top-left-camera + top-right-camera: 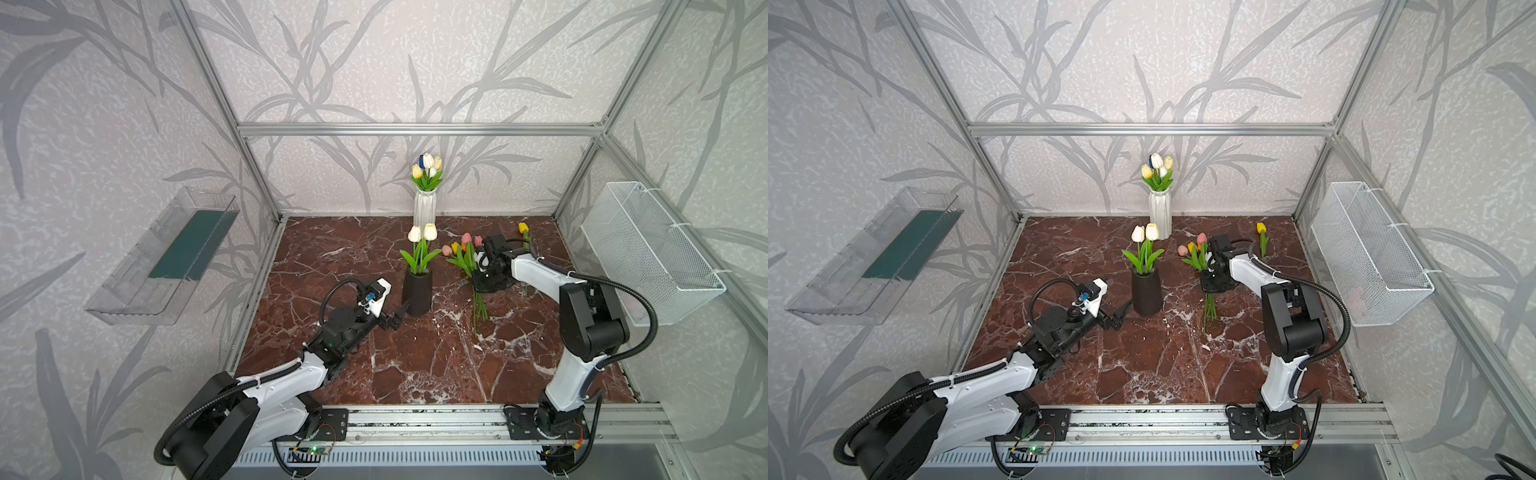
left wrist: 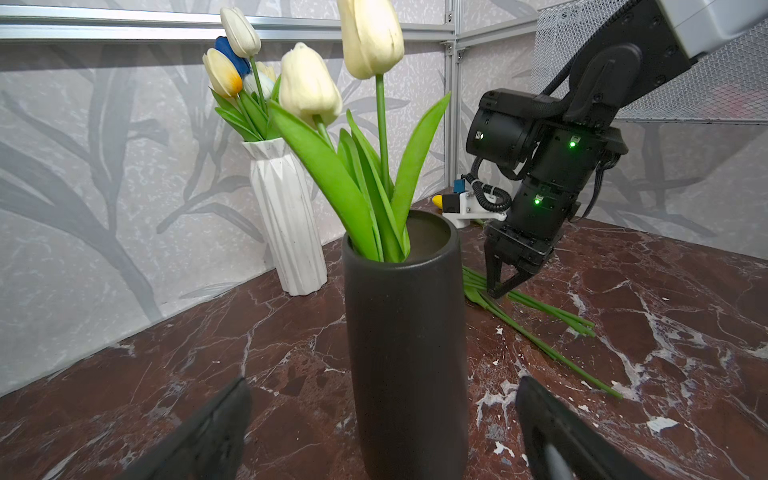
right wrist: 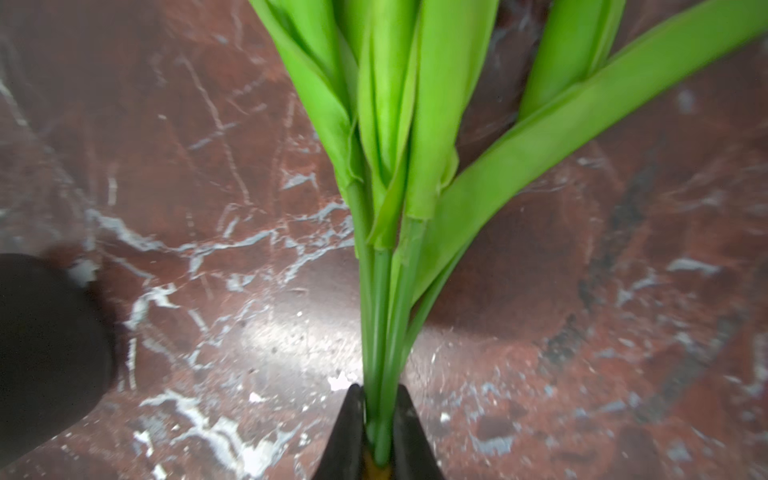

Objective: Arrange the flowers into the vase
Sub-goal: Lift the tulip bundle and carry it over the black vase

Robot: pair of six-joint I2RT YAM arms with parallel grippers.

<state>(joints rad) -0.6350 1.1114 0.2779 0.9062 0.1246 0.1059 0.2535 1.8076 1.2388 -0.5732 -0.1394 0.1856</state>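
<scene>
Red-brown marble table (image 1: 415, 365). Black vase (image 1: 417, 293) stands upright near the centre with two cream tulips (image 1: 422, 235) in it.

Left gripper (image 1: 397, 320) sits raised at the black vase's near-left side, jaws spread wide and holding nothing. In the left wrist view its fingers (image 2: 224, 415) stand one on each side of the vase body, with a gap showing on both sides.

Bunch of tulips (image 1: 463, 249), pink and yellow heads, lies on the table just right of the black vase. Heads point far, stems (image 1: 480, 309) point near.

Right gripper (image 3: 377, 392) is over the bunch, jaws closed tight on the stems below the leaves, which are pinched between both fingertips.

Single yellow tulip (image 1: 523, 228) lies far right, apart from the bunch.

White ribbed vase (image 1: 424, 208) stands at the far wall behind the black one, holding cream, yellow and blue tulips (image 1: 428, 166).
</scene>
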